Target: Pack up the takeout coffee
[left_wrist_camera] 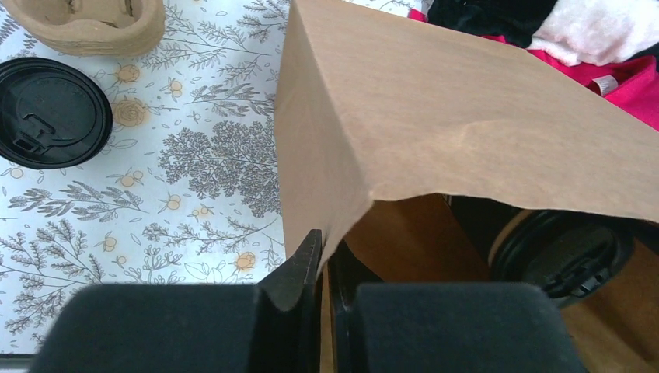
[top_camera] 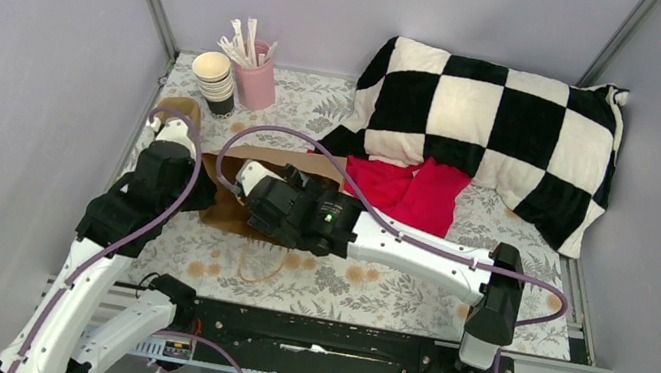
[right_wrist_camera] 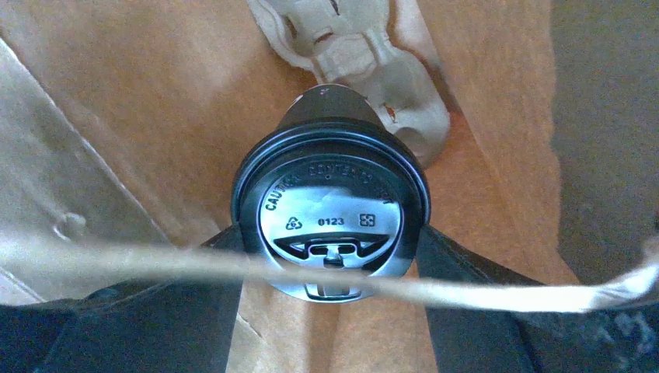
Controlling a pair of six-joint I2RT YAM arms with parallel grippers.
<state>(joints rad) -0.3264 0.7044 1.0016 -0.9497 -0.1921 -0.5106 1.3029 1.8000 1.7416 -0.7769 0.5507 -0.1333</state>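
Observation:
The brown paper bag (top_camera: 230,215) lies on its side on the floral tabletop, mouth towards the arms. My right gripper (right_wrist_camera: 330,233) is inside it, shut on the takeout coffee (right_wrist_camera: 330,206), a dark cup with a black lid; one finger (right_wrist_camera: 458,264) presses each side of the lid. A paper handle strip (right_wrist_camera: 505,297) crosses in front. My left gripper (left_wrist_camera: 325,245) is shut on the edge of the bag (left_wrist_camera: 466,116) at its mouth, and the coffee lid (left_wrist_camera: 567,252) shows inside. In the top view the right gripper (top_camera: 249,195) disappears into the bag beside the left gripper (top_camera: 201,193).
A loose black lid lies on the table left of the bag, near a pulp cup carrier (left_wrist_camera: 85,23). Another carrier (right_wrist_camera: 365,62) lies inside the bag. Stacked lidless cups (top_camera: 214,81), a pink holder (top_camera: 255,83), a checkered pillow (top_camera: 488,132) and red cloth (top_camera: 407,189) sit behind.

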